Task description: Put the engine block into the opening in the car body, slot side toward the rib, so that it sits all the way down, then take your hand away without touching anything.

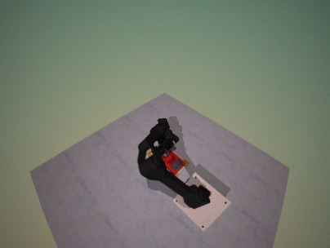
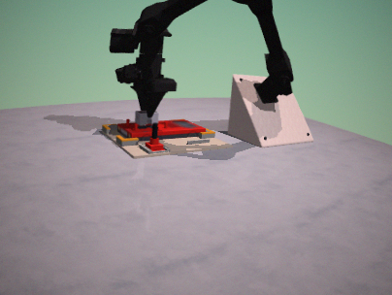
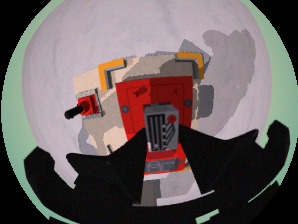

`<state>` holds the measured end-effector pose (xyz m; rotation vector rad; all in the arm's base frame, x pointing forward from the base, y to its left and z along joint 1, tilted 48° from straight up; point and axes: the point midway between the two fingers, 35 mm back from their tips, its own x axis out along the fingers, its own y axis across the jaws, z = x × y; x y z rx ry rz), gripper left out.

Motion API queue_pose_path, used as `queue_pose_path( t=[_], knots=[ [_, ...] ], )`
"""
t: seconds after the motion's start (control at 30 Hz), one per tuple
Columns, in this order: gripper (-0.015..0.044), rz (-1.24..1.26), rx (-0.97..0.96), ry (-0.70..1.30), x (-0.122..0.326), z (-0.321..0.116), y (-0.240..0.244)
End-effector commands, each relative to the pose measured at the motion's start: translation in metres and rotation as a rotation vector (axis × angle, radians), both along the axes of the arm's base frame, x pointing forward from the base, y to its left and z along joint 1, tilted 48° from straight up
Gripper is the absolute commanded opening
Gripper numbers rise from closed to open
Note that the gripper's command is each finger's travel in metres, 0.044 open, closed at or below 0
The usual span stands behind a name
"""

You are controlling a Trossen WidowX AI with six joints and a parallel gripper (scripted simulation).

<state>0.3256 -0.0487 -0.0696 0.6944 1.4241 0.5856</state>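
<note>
End effector (image 1: 167,143) (image 2: 150,115) (image 3: 161,128) fingers pinch the grey block-shaped engine with dark grooves (image 2: 141,117) (image 3: 161,125), right between their tips. It points down, with the engine over the flat red plastic car body (image 1: 176,162) (image 2: 167,128) (image 3: 131,95). Its long side seems to run along the car. The next move looks like straight down, though the opening is hidden, so I can't tell how well they line up.

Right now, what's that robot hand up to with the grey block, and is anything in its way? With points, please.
Gripper (image 2: 151,115) (image 3: 161,128) shut on grey engine block (image 2: 141,117) (image 3: 161,129). Block over red car body (image 2: 170,128) (image 3: 135,97); full seating unconfirmed. No obstruction seen; black-handled red piece (image 2: 154,145) (image 3: 87,105) stands beside car.
</note>
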Motion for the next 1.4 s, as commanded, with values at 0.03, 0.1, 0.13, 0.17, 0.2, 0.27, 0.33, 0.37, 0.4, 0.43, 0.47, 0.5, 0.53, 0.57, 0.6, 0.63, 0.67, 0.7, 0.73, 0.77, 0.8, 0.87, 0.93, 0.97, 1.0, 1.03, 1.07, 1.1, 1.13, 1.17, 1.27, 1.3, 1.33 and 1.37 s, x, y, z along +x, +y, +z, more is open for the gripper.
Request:
queue_pose_path(
  t=[0.03, 0.1, 0.13, 0.17, 0.2, 0.27, 0.33, 0.37, 0.4, 0.43, 0.47, 0.5, 0.53, 0.57, 0.6, 0.63, 0.67, 0.7, 0.73, 0.77, 0.8, 0.87, 0.93, 0.97, 1.0, 1.03, 1.07, 1.1, 1.13, 1.17, 1.27, 1.3, 1.33, 1.37],
  knots=[
    [0.016, -0.004, 0.005, 0.001, -0.0001, -0.0003, 0.0011],
    [0.016, -0.004, 0.005, 0.001, 0.0, -0.0005, 0.0013],
    [0.016, -0.004, 0.005, 0.001, 0.0, -0.0006, 0.0014],
    [0.016, -0.004, 0.005, 0.001, 0.0, -0.0006, 0.0015],
    [0.016, -0.004, 0.005, 0.001, 0.0, -0.0007, 0.0016],
    [0.016, -0.004, 0.005, 0.001, 0.0, -0.0009, 0.0018],
    [0.016, -0.004, 0.005, 0.001, 0.0, -0.0011, 0.0019],
    [0.016, -0.004, 0.005, 0.001, 0.0001, -0.0011, 0.0021],
    [0.016, -0.004, 0.005, 0.001, 0.0001, -0.0011, 0.0022],
    [0.016, -0.004, 0.005, 0.001, 0.0001, -0.0012, 0.0023],
    [0.016, -0.004, 0.005, 0.001, 0.0001, -0.0013, 0.0024],
    [0.016, -0.004, 0.005, 0.001, 0.0002, -0.0014, 0.0025],
    [0.016, -0.004, 0.005, 0.001, 0.0002, -0.0015, 0.0026],
    [0.016, -0.004, 0.005, 0.001, 0.0002, -0.0016, 0.0027],
    [0.016, -0.004, 0.005, 0.001, 0.0002, -0.0017, 0.0028],
    [0.016, -0.004, 0.005, 0.001, 0.0002, -0.0017, 0.0029],
    [0.016, -0.004, 0.005, 0.001, 0.0002, -0.0018, 0.003],
    [0.016, -0.004, 0.005, 0.001, 0.0002, -0.0019, 0.003],
    [0.016, -0.004, 0.005, 0.001, 0.0002, -0.002, 0.0031],
    [0.016, -0.004, 0.005, 0.001, 0.0002, -0.0021, 0.0032],
    [0.016, -0.004, 0.005, 0.001, 0.0002, -0.0022, 0.0033],
    [0.016, -0.004, 0.005, 0.001, 0.0003, -0.0023, 0.0036],
    [0.016, -0.004, 0.005, 0.001, 0.0003, -0.0024, 0.0038],
    [0.016, -0.004, 0.005, 0.001, 0.0004, -0.0025, 0.0039],
    [0.016, -0.004, 0.005, 0.001, 0.0004, -0.0026, 0.004],
    [0.016, -0.004, 0.005, 0.001, 0.0004, -0.0027, 0.004],
    [0.016, -0.004, 0.005, 0.001, 0.0004, -0.0028, 0.0041],
    [0.016, -0.004, 0.005, 0.001, 0.0004, -0.0028, 0.0042],
    [0.016, -0.004, 0.005, 0.001, 0.0004, -0.0029, 0.0043],
    [0.016, -0.004, 0.005, 0.001, 0.0004, -0.003, 0.0044],
    [0.016, -0.004, 0.005, 0.001, 0.0004, -0.0033, 0.0047],
    [0.016, -0.004, 0.005, 0.001, 0.0004, -0.0033, 0.0048],
    [0.016, -0.004, 0.005, 0.001, 0.0004, -0.0034, 0.0049],
    [0.016, -0.004, 0.005, 0.001, 0.0005, -0.0035, 0.0049]
  ],
)
